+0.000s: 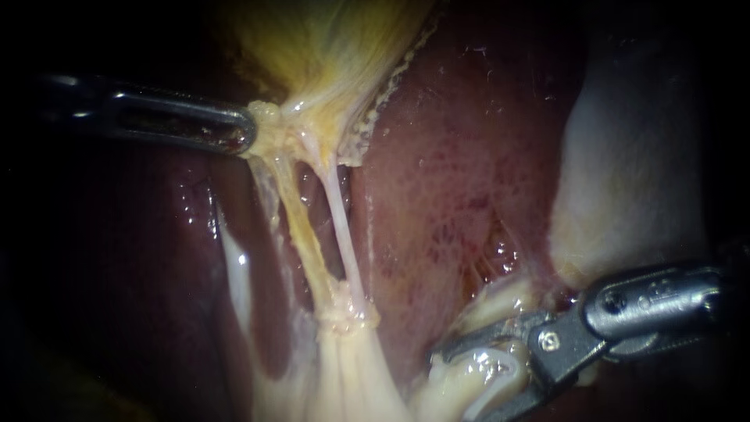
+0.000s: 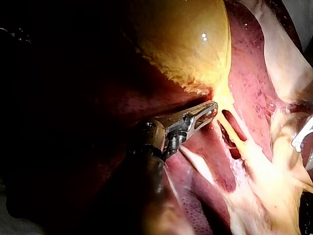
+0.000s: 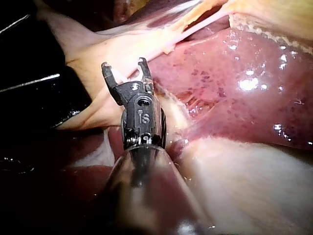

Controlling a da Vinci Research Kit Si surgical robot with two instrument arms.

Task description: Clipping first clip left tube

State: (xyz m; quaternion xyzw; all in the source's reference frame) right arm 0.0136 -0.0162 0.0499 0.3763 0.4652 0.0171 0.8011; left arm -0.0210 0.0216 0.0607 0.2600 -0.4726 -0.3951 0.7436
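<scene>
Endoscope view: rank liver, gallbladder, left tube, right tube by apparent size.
1. liver, fills most of the view
2. gallbladder, cut off by the edge
3. left tube and right tube: alike in length, left slightly thicker, so unranked

Endoscope: close, facing liver (image 1: pixel 469 180) and two tubes (image 1: pixel 301 234) head-on. Left wrist: along left instrument (image 2: pixel 211 109) toward gallbladder (image 2: pixel 186 39). Right wrist: along right instrument (image 3: pixel 124 67), over liver. Shared: tubes, liver.
</scene>
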